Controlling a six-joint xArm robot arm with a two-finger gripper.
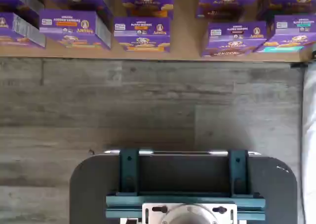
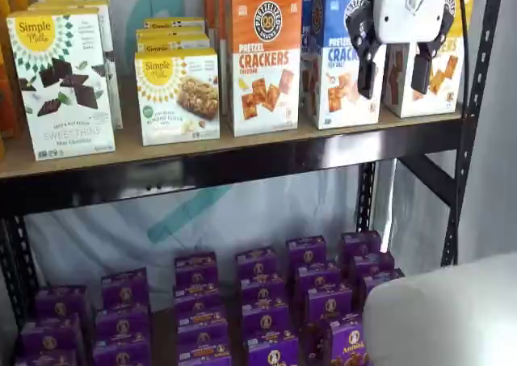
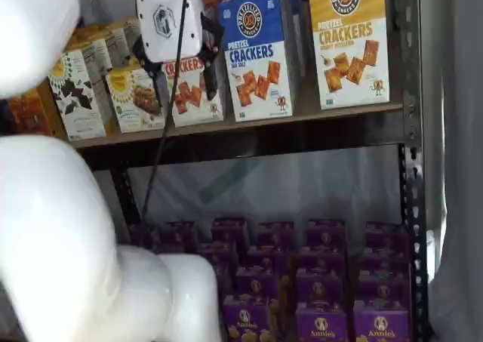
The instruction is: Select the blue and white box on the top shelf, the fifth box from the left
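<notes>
Top shelf (image 2: 242, 160): gripper (image 2: 395, 73) open before blue and white box (image 3: 256, 55).

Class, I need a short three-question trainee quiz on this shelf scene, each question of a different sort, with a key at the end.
1. True or false: the claw is closed on the blue and white box.
2. Multiple choice: on the top shelf, which box stands directly beside the blue and white box on its left in a shelf view? A. the orange-topped cracker box B. a purple box C. the Sweet Thins box
3. Fill in: the purple boxes sit ____ the top shelf.

Key:
1. False. A gap shows between the two black fingers, with nothing held.
2. A
3. below
</notes>
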